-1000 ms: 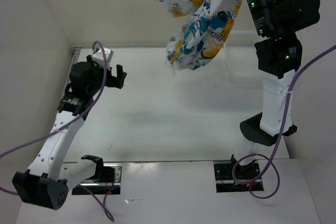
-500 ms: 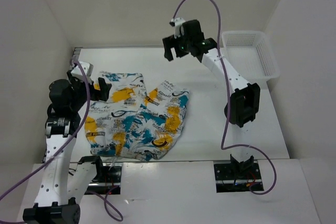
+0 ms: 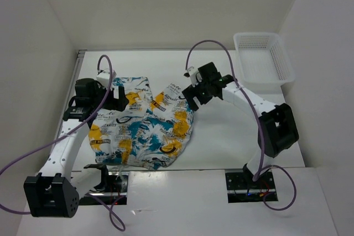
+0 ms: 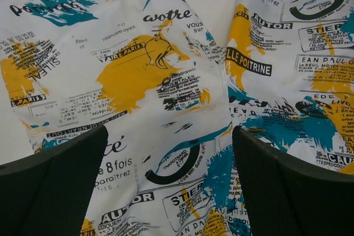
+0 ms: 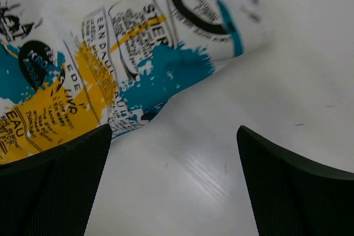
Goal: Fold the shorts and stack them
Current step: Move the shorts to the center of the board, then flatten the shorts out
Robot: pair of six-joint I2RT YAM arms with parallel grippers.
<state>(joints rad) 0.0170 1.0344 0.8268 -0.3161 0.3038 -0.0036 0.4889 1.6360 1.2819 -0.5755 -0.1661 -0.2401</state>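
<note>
Two claws are hanging open, neither gripping anything. The left claw (image 3: 117, 96) is holding its jaws spread wide just over the far left part of the shorts (image 3: 146, 131). The right claw (image 3: 191, 93) is standing equally wide at the far right edge of the shorts, partly over fabric and partly over bare tabletop (image 3: 232, 136). The shorts are lying spread out and slightly rumpled on the left half of the tabletop, reaching toward its near edge. A white mesh basket (image 3: 257, 35) is sitting at the far right corner, well apart from the shorts.
</note>
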